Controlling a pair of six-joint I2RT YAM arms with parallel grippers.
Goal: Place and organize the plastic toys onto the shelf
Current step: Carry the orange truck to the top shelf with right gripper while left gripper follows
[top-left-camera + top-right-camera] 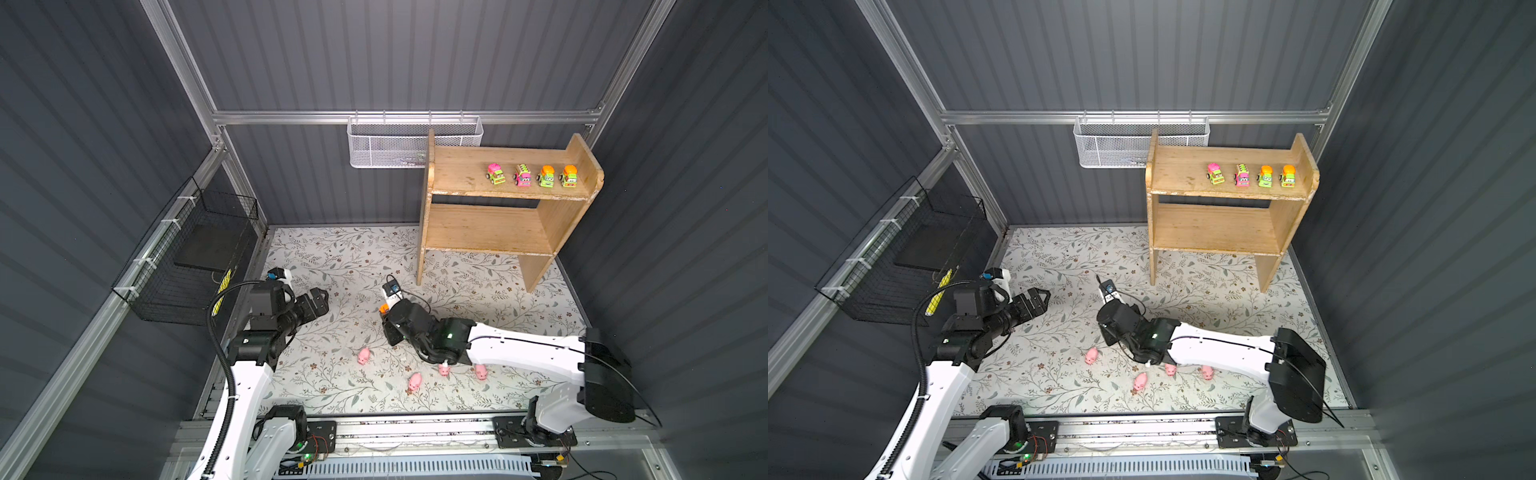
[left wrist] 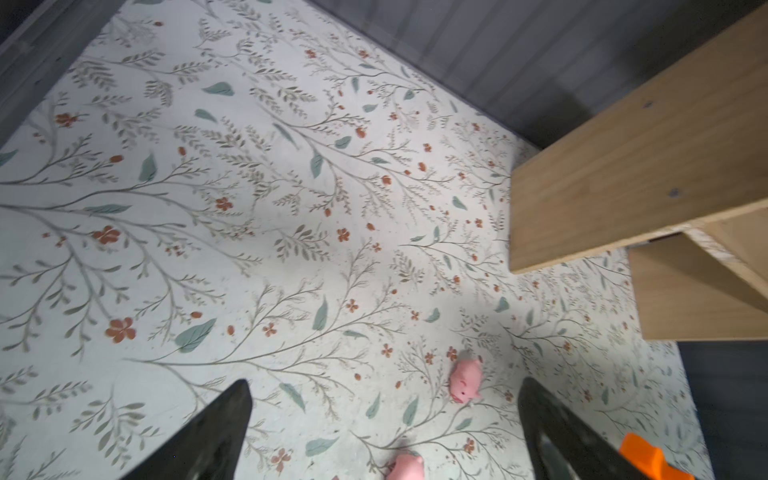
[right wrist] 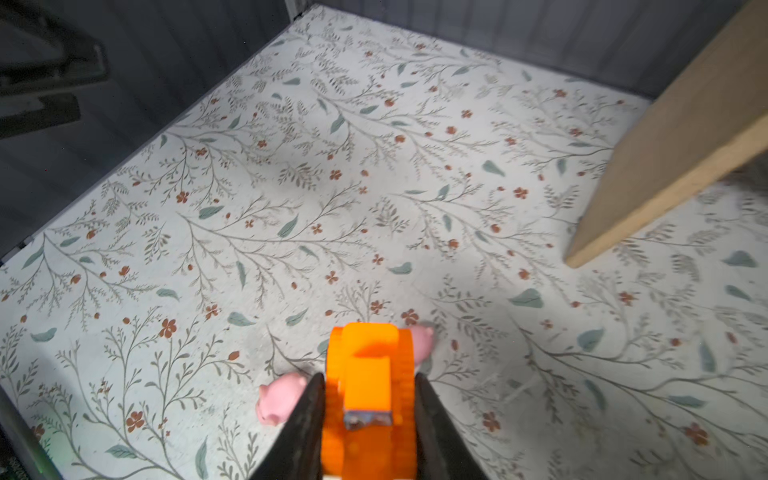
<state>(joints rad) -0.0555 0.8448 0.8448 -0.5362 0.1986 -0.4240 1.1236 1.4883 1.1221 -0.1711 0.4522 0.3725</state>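
My right gripper [image 3: 369, 380] is shut on an orange toy vehicle [image 3: 370, 365] over the middle of the floral mat; the toy shows as an orange spot [image 1: 383, 308] in a top view. Several pink pigs lie on the mat near the front, among them one [image 1: 364, 355] left of the right arm and one [image 1: 414, 381] nearer the edge. Two pigs [image 3: 278, 399] [image 3: 422, 338] lie beside the held vehicle. Several vehicles, the leftmost [image 1: 496, 173], stand in a row on the top tier of the wooden shelf [image 1: 486, 232]. My left gripper [image 1: 320, 301] [image 2: 385, 390] is open and empty, with a pig [image 2: 466, 379] beyond its fingers.
A white mesh basket [image 1: 415, 141] hangs on the back wall, left of the shelf top. A black wire basket [image 1: 187, 257] hangs on the left wall. The shelf's lower tier [image 1: 1217, 228] is bare. Grey walls close in the mat on three sides.
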